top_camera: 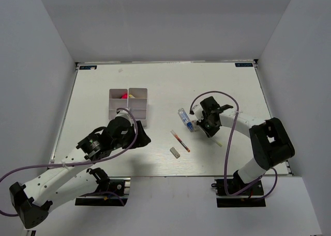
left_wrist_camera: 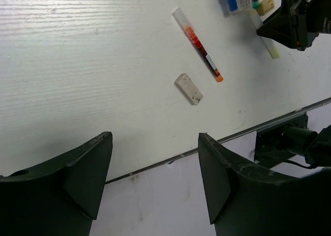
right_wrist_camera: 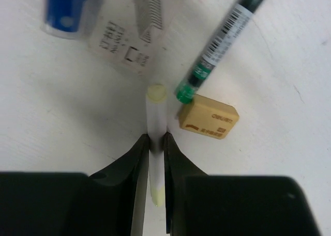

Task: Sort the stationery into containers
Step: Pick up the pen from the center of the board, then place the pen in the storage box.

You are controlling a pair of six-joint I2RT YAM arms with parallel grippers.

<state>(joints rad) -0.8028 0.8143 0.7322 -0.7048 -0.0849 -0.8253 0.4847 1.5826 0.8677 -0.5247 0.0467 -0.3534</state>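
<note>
**Right gripper clamped a pale pen; left gripper hung open**

The right gripper (right_wrist_camera: 155, 145) was closed on a thin white pen with yellow ends (right_wrist_camera: 155, 109), its two fingers pressed against the barrel near the lower middle of the right wrist view. The pen lay on the white table (top_camera: 155, 81), right of centre in the overhead view.

Just right of the pen's tip sat a beige eraser (right_wrist_camera: 209, 119). The green end of a dark-bodied pen (right_wrist_camera: 222, 42) touched or nearly touched the eraser's upper left corner. A clear tube with a blue cap (right_wrist_camera: 67, 9) lay at the upper left of that view.

The left gripper (left_wrist_camera: 155, 176) was spread wide with nothing between its fingers, above the table's near edge. A red pen (left_wrist_camera: 199, 46) lay slanted in the upper middle of the left wrist view. A small grey eraser (left_wrist_camera: 189, 88) lay near it, not touching.

The white divided box (top_camera: 128, 111) stood left of centre in the overhead view, apart from the loose items. Something pink showed in one of its upper compartments.
</note>
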